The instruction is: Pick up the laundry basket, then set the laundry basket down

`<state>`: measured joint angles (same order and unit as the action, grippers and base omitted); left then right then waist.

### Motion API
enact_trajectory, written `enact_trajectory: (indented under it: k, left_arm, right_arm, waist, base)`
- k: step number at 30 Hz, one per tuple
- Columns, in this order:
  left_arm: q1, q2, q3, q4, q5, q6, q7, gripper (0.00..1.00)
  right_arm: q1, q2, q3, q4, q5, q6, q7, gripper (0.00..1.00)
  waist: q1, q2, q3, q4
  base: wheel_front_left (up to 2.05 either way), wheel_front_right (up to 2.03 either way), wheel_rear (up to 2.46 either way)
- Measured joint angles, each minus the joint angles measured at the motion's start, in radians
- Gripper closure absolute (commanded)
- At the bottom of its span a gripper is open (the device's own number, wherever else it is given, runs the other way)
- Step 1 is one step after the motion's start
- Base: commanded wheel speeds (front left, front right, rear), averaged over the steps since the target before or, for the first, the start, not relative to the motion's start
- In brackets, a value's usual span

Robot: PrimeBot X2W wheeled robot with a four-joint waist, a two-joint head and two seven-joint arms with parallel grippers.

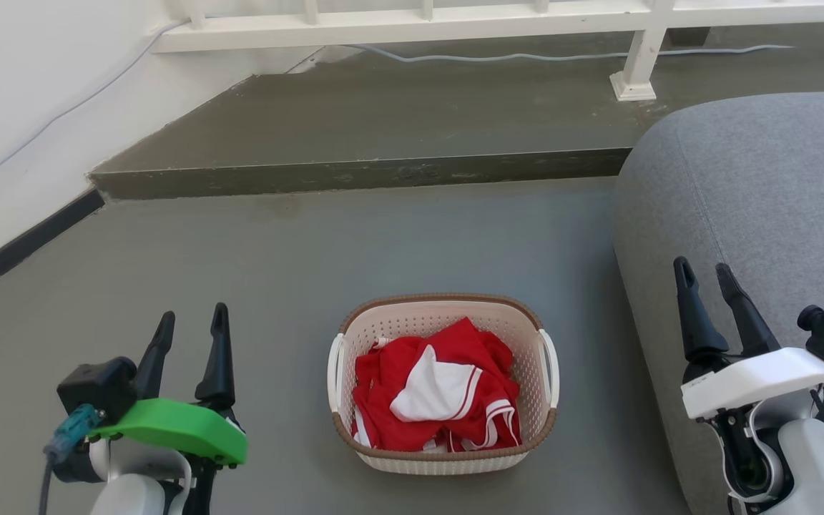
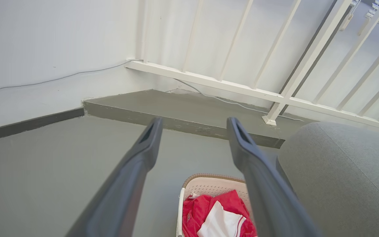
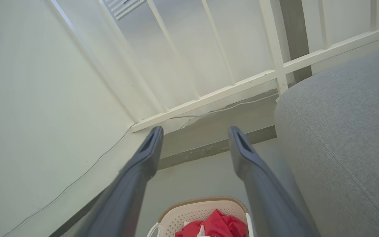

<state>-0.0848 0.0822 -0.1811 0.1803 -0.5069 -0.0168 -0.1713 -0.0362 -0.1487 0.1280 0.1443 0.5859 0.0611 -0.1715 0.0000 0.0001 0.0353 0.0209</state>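
Shows the left gripper with dark fingers parted a moderate way, clasping nothing, touching nothing. Shows the same of the right gripper: fingers apart and empty, raised before the grey fabric sofa. Finds the small cream-white perforated plastic laundry basket, brown-rimmed, on the grey floor between both sets of fingers, well apart from each, with red-and-white cloth inside.
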Motion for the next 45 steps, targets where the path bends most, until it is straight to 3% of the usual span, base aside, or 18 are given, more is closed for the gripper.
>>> enact_trajectory:
  k: [23, 45]
  left_arm:
    - [-0.019, -0.002, -0.040, -0.033, 0.298, 0.001, -0.078, 0.00]
    - [-0.019, -0.014, -0.014, -0.031, 0.300, -0.002, -0.078, 0.00]
  right_arm:
    - [-0.012, 0.010, 0.019, -0.032, -0.300, -0.010, -0.078, 0.00]
    - [-0.016, 0.030, -0.008, -0.018, -0.324, -0.008, -0.079, 0.00]
  waist:
    - [0.0000, 0.0000, 0.015, 0.003]
    - [0.0000, 0.0000, 0.028, -0.001]
  base:
    - [0.00, 0.00, 0.00]
    - [0.00, 0.00, 0.00]
